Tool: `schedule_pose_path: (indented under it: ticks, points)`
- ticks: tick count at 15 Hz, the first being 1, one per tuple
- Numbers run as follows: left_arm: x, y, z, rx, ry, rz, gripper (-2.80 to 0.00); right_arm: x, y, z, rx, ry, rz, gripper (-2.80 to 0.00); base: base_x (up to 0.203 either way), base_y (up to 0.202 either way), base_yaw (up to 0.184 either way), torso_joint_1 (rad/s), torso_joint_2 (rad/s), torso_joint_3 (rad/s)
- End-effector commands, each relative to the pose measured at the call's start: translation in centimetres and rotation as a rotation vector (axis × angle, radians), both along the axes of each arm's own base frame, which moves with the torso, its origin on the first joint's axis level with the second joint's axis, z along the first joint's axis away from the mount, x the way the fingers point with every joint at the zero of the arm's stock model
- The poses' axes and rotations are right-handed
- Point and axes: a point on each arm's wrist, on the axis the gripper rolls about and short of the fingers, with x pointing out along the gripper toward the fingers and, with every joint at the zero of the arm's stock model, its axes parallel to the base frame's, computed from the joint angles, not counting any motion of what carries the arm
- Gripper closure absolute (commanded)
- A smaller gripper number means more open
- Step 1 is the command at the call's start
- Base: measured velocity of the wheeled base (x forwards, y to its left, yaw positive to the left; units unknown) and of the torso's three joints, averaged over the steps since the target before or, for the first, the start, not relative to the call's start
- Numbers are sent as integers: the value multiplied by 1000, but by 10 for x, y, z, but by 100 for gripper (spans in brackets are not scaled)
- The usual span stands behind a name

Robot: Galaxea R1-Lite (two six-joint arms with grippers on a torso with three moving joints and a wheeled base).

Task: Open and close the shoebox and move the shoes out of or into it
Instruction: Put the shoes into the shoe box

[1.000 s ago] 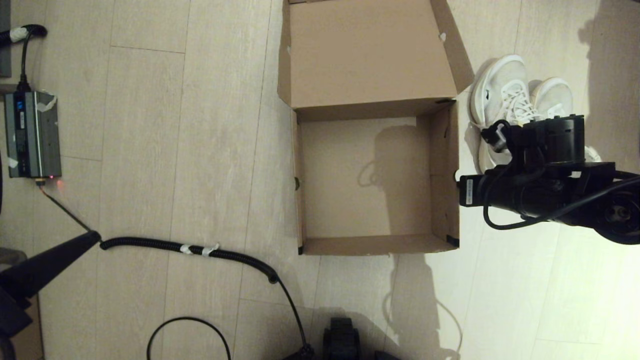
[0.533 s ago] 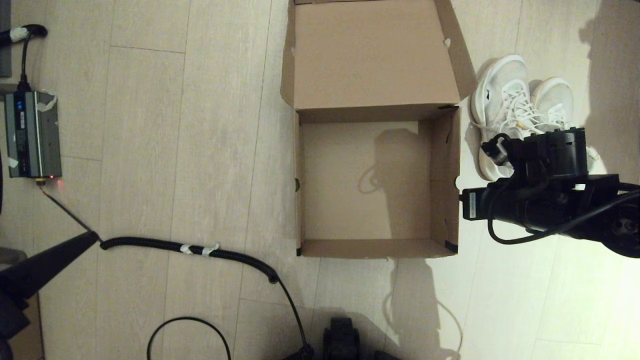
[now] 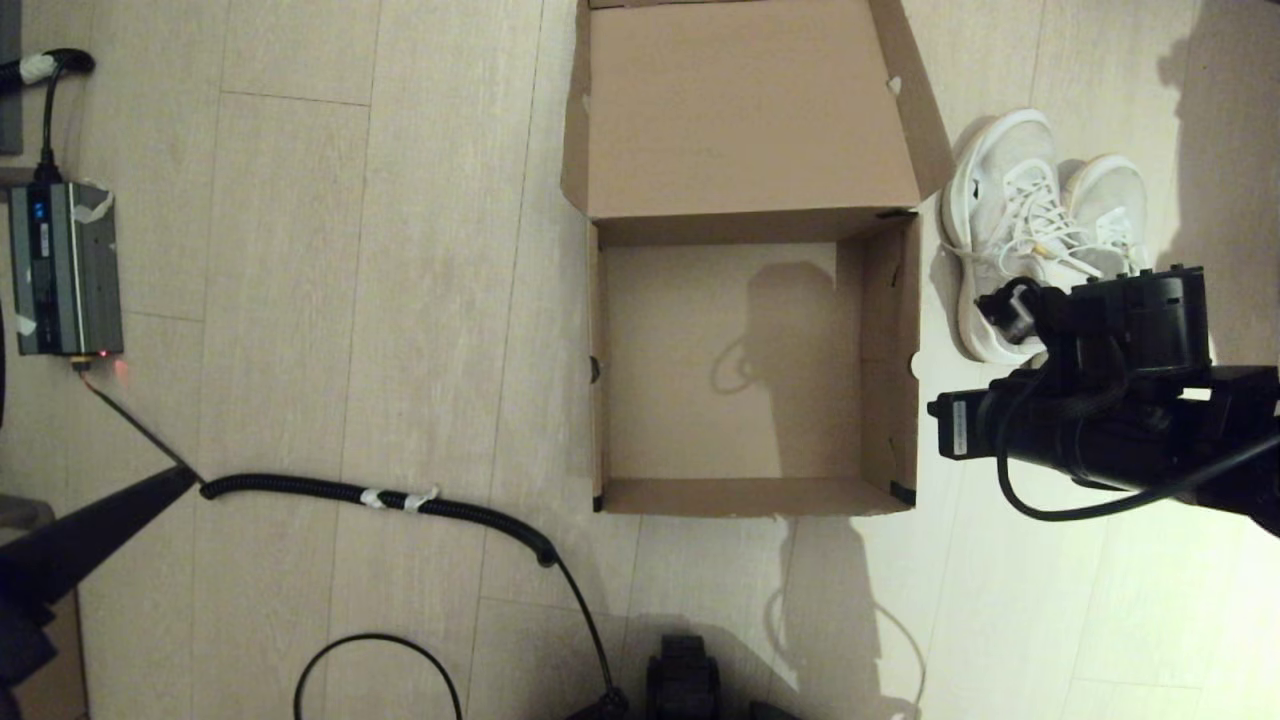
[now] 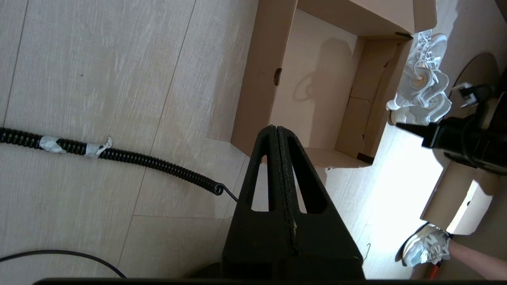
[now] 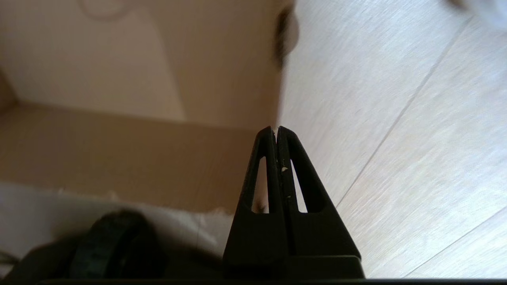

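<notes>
**Shoebox open and bare, shoes on floor beside it**

Pale wood-plank floor (image 3: 300,250) fills the head view. Shoebox (image 3: 750,370) sits at centre, lid (image 3: 745,110) folded back on the far side – inside shows only cardboard and shadow. Dark tape patches mark the near right corner and the right end of the hinge.

Right arm (image 3: 1110,430) lies across the floor on the box's right side, its wrist next to the box's right wall. Right gripper (image 5: 276,132) – fingers pressed together, nothing between them; right wrist view shows its tip near the box wall and floor.

Shoes (image 3: 1040,215), white w/ white laces, stand together on the floor just beside the box's far right corner, partly hidden by the right arm.

Left gripper (image 4: 276,130) is parked at the left edge, well apart from the box, fingers together and holding nothing.

Coiled black cable (image 3: 400,497) runs along the floor between left arm and box. Grey power unit (image 3: 62,268) sits far left w/ a red light at its near end.
</notes>
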Motion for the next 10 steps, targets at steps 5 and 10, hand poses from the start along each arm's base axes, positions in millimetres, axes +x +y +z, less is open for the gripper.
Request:
schedule_pose_path:
  ticks: [5, 10]
  points:
    - [0, 0, 0, -2, -1, -2, 0, 47, -30, 26, -10, -95, -97, 0, 0, 0, 0, 0, 0, 0]
    - [2, 0, -5, -6, 22, -2, 0, 74, -68, 34, 51, -104, 85, 0, 0, 0, 0, 0, 0, 0]
